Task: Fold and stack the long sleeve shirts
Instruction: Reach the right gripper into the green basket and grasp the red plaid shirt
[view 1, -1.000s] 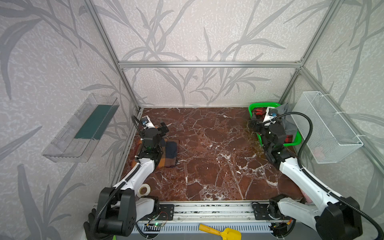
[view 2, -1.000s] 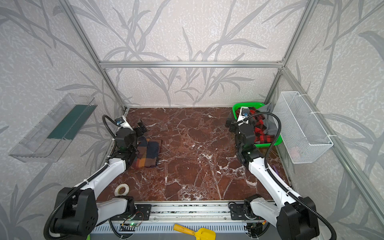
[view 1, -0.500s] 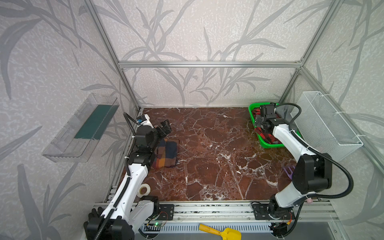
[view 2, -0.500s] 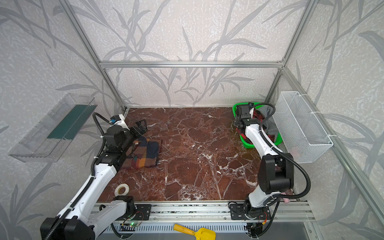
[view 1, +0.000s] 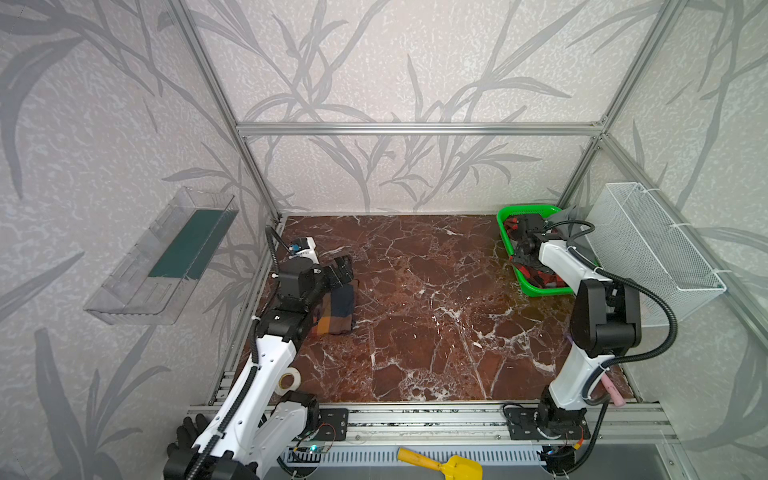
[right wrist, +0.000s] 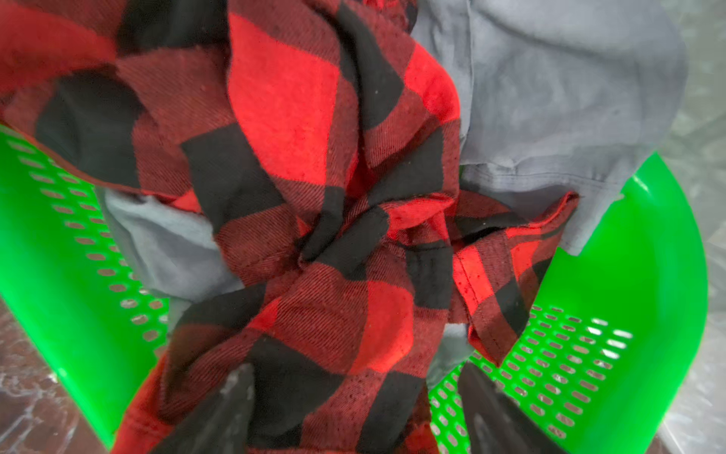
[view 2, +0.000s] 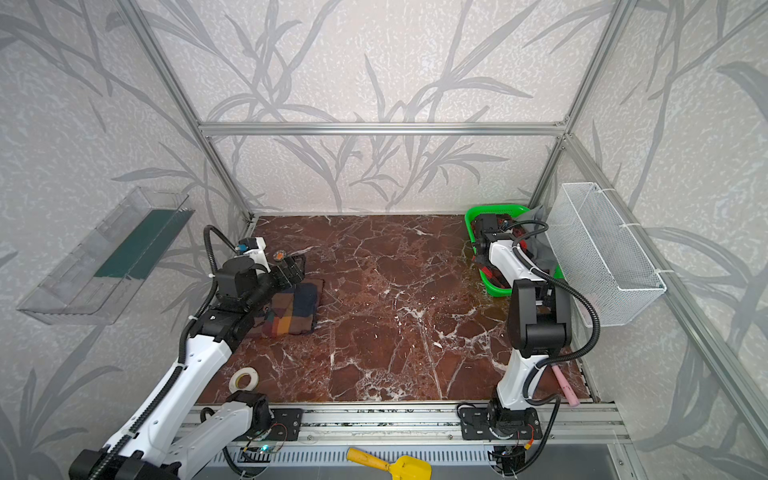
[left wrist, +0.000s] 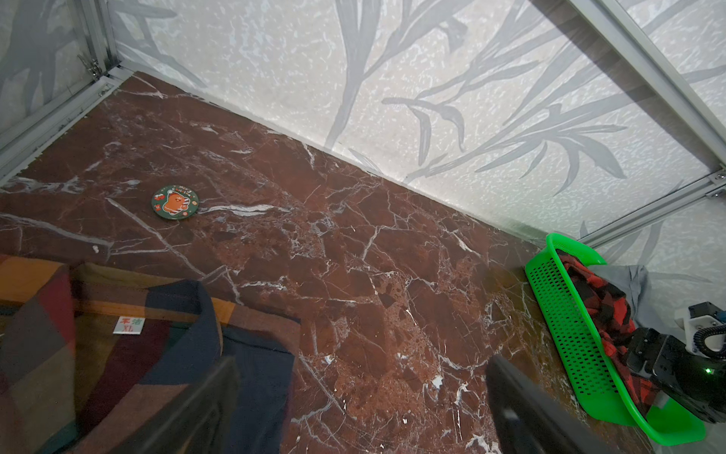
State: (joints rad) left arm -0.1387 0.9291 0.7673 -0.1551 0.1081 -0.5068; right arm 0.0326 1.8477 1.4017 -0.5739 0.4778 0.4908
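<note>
The right claw (right wrist: 355, 371) is down inside the green basket (right wrist: 648, 275). Its fingers (right wrist: 231, 408) stand apart, astride a bunched fold of the red-and-black shirt (right wrist: 314, 118). Bare basket mesh shows between one finger and the cloth, so nothing is pinched. A grey cloth (right wrist: 550, 98) lies tangled under and beyond that shirt, crowding the claw. The left claw (left wrist: 363, 365) hangs wide open and empty above the counter (left wrist: 353, 236). The folded plaid shirt (left wrist: 118, 353) is just beneath one finger, with its collar and size label showing. Ahead of this claw lies a small round badge (left wrist: 175, 201), and back by the arm's base is a tape roll (view 2: 243, 379). A white wire basket (view 2: 602, 249) hangs on the wall just beyond the right claw.
</note>
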